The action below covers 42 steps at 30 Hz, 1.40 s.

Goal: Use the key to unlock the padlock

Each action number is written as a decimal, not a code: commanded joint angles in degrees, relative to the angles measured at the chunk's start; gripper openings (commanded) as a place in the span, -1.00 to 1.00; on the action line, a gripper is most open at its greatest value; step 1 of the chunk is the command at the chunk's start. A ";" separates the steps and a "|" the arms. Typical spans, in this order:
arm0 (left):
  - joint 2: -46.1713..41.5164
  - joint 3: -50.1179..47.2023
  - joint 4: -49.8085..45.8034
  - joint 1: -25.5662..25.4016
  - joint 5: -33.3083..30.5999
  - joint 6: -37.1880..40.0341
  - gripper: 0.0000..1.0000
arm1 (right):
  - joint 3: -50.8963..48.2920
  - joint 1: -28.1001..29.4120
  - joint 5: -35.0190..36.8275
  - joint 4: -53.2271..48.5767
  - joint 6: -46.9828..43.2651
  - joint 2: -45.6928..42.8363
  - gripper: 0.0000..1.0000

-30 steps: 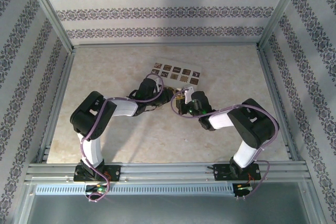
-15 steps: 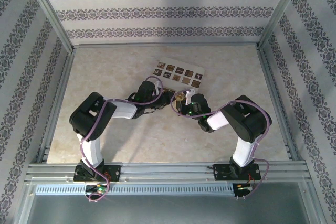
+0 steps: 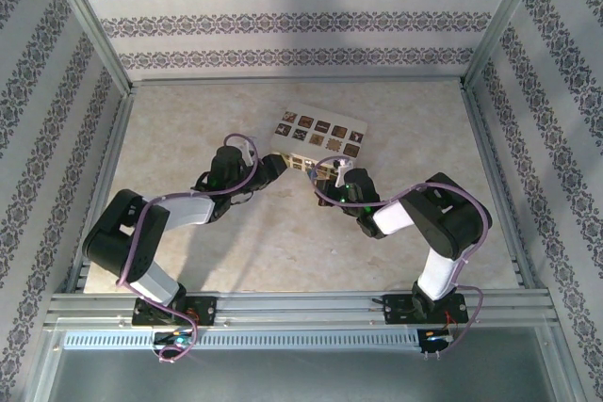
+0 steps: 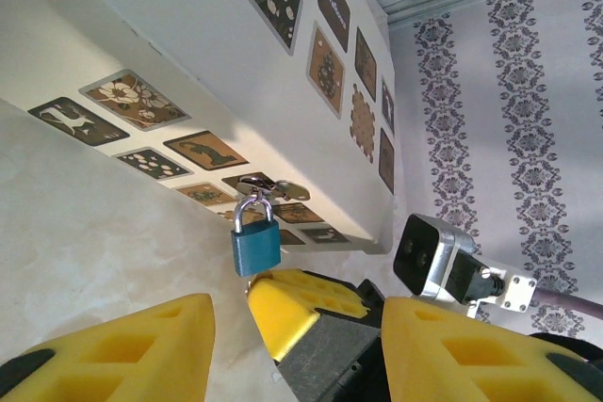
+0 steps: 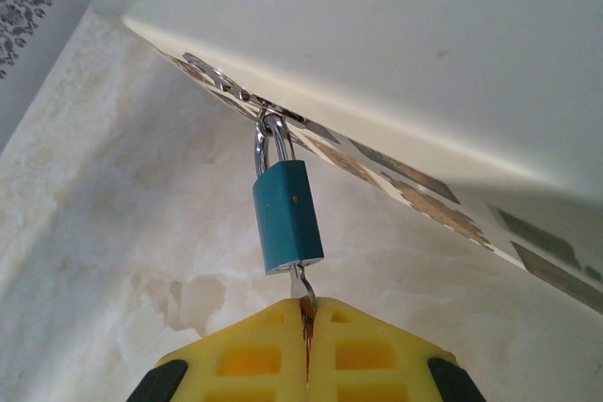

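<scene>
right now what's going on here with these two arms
The right gripper is shut on the key, whose tip is in the bottom of the blue padlock. The padlock hangs from the hasp on the cream box, and its shackle looks closed, so it is not yet unlocked. The left gripper is open beside the box, facing the padlock and holding nothing.

Pale marbled counter (image 3: 188,129), patterned walls (image 3: 283,25) at left, right and far sides, a cream box with dark patterned tiles (image 3: 318,136) lying on it just far of centre, metal rail (image 3: 301,306) along the near edge.
</scene>
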 commanded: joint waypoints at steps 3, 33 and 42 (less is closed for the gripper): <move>0.21 -1.67 7.20 0.63 0.83 -3.14 -0.02 | 2.40 -0.80 -3.84 -1.95 9.60 -1.34 -1.00; 20.20 7.93 19.43 -1.97 8.30 -9.72 -0.09 | 2.72 -1.47 -5.93 -4.34 25.26 -4.66 -1.00; 23.28 9.60 19.49 -3.15 7.89 -10.59 -0.17 | 2.89 -1.52 -5.96 -4.75 26.21 -4.83 -1.00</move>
